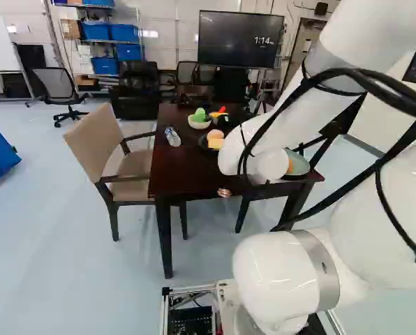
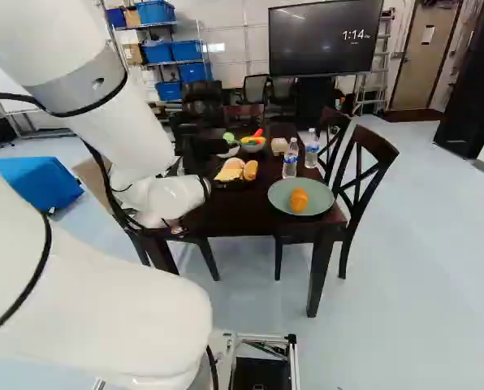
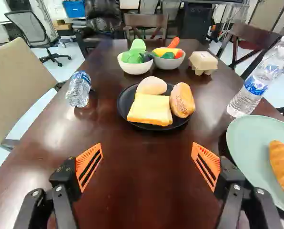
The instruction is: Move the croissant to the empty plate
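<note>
Croissant (image 3: 282,164): sitting on green plate (image 2: 278,195), on shiny brown table (image 3: 144,167). Spreading gripper (image 2: 209,152) fingers wide. Showing big TV (image 2: 323,41) behind.

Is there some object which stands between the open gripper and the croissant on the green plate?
Nothing visible stands in the way from the gripper to the croissant; only the low rim of its green plate lies between. The two upright bottles stand beyond the plate, so they seem outside this path.
</note>
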